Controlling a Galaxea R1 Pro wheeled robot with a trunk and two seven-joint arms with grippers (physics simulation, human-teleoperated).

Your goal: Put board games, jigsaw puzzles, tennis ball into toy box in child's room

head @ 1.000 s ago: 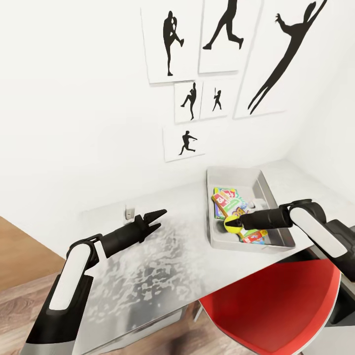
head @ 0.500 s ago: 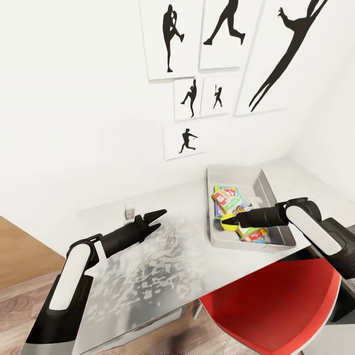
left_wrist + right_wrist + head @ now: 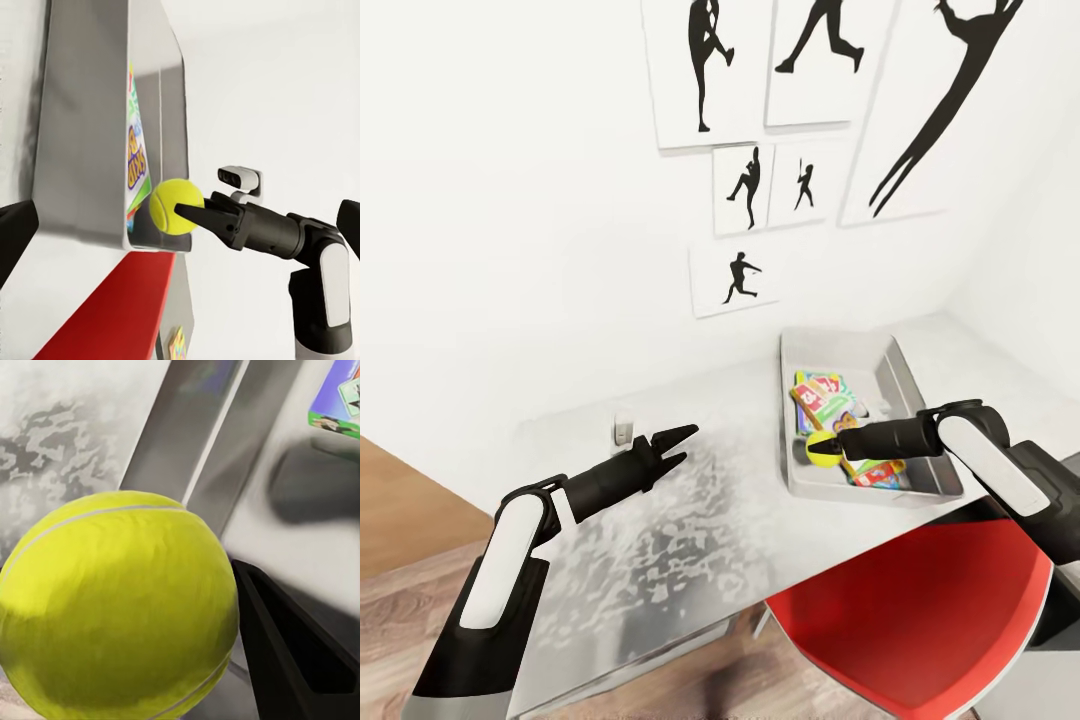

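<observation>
The pale grey toy box (image 3: 860,347) stands on the table (image 3: 690,540) at the right. Colourful board games (image 3: 822,395) lie inside it. My right gripper (image 3: 828,448) is shut on the yellow-green tennis ball (image 3: 820,452) and holds it just above the box's near left corner. The left wrist view shows the ball (image 3: 176,206) pinched at the fingertips beside the box wall (image 3: 90,150). Up close, the ball (image 3: 120,607) sits against a dark finger (image 3: 292,652). My left gripper (image 3: 682,442) hovers open over the table's middle, well left of the box. The bed is out of view.
A red chair (image 3: 920,620) sits tucked under the table's near right edge, below my right arm. A small white object (image 3: 622,428) stands at the back of the table near the wall. Framed silhouette pictures (image 3: 735,280) hang above. Wood floor (image 3: 400,520) lies to the left.
My right gripper has carried the tennis ball a little leftwards over the box's near left corner. The head view has tilted slightly. The left arm has not moved.
</observation>
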